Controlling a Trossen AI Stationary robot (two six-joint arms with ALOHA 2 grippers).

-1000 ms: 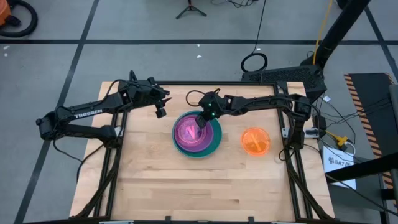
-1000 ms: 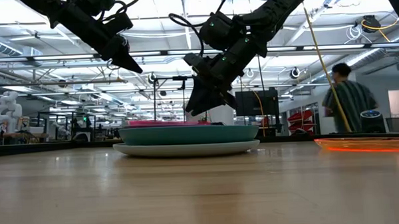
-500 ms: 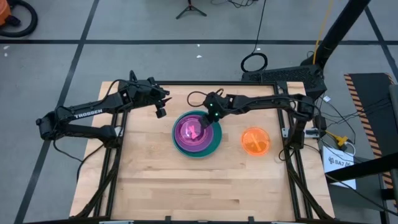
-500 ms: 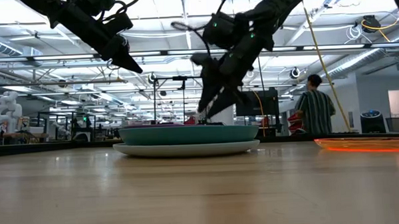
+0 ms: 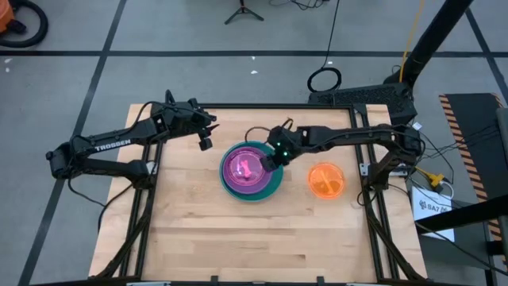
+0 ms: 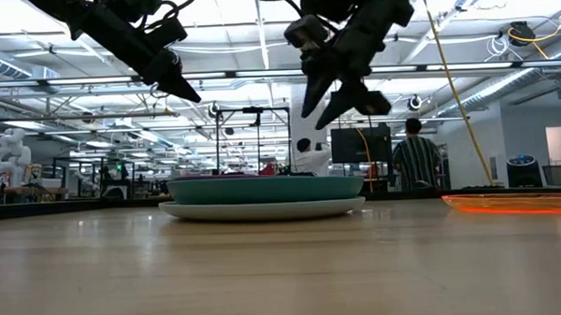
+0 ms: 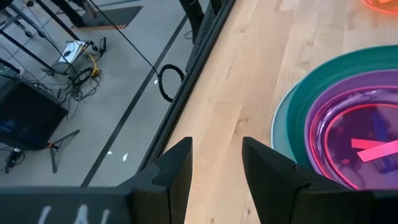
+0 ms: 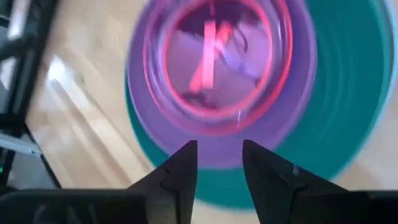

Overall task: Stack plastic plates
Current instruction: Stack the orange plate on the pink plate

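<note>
A: From above, where is the stack?

B: Mid-table. A pale plate is at the bottom with a teal plate, a purple plate and a pink plate nested on it. The orange plate lies apart, nearer the right edge. The right gripper hangs over the stack's right rim, holding nothing. The left gripper waits near the table's far edge, just off the stack.

A: And at table height?

B: The teal plate sits on a pale one. The right gripper is clear above them, fingers spread and empty. The left gripper is higher, off to one side.

A: The left wrist?

B: Its fingers stand parted over bare table, the stack beside them.

A: The right wrist?

B: Fingers parted, nothing between; the pink plate lies ahead, inside the purple.
</note>
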